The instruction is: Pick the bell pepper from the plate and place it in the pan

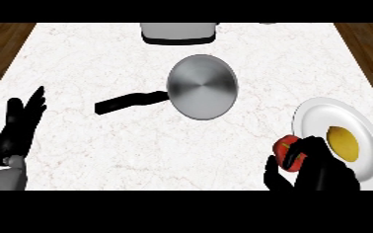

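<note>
A red bell pepper (286, 145) with a green stem shows just left of the white plate (320, 116) at the lower right. My right hand (320, 170) is curled round the pepper from below and hides its lower part. A yellow round item (343, 143) lies on the plate. The steel pan (202, 86) with its black handle (130, 101) pointing left sits in the middle of the counter, empty. My left hand (22, 121) rests open at the left edge, fingers up.
A grey and black appliance (178, 32) stands at the back edge of the marble counter (109, 143). Dark wood shows past the counter's left and right sides.
</note>
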`<state>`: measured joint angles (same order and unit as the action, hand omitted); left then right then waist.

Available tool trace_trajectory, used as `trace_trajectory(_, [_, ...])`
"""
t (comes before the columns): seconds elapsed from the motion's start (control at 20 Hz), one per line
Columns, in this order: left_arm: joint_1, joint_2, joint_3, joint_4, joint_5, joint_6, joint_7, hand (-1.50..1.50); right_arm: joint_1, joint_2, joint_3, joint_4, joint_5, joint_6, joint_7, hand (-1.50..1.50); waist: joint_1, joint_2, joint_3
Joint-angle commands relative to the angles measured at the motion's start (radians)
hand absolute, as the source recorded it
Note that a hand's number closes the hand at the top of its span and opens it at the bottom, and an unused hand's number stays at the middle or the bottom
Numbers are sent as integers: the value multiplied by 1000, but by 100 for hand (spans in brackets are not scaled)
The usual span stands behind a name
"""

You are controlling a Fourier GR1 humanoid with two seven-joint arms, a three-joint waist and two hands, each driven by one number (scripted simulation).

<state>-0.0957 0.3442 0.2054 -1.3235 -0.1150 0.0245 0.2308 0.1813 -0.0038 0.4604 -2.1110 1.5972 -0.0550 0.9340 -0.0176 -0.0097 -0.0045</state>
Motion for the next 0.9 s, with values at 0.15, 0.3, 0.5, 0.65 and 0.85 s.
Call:
trace_trajectory(0.15, [-52,-30,-30,21,-31,21,-11,0,-405,4,93,187,-18,29,389,150,37,15,4])
trace_trajectory(0.3, [-47,-12,-14,29,1,-20,-18,0,-483,4,63,296,-103,-69,430,150,48,17,4])
trace_trajectory(0.5, [-73,-33,-38,31,-33,10,-4,0,-580,4,-79,465,-201,-193,346,150,46,19,5])
trace_trajectory(0.65, [-60,-8,-22,-2,-3,-29,22,0,-683,4,-187,568,-278,-218,319,150,60,20,6])
trace_trajectory(0.85, [-48,-37,-31,31,-26,4,-23,0,-712,4,-231,815,-337,-384,228,150,57,23,5])
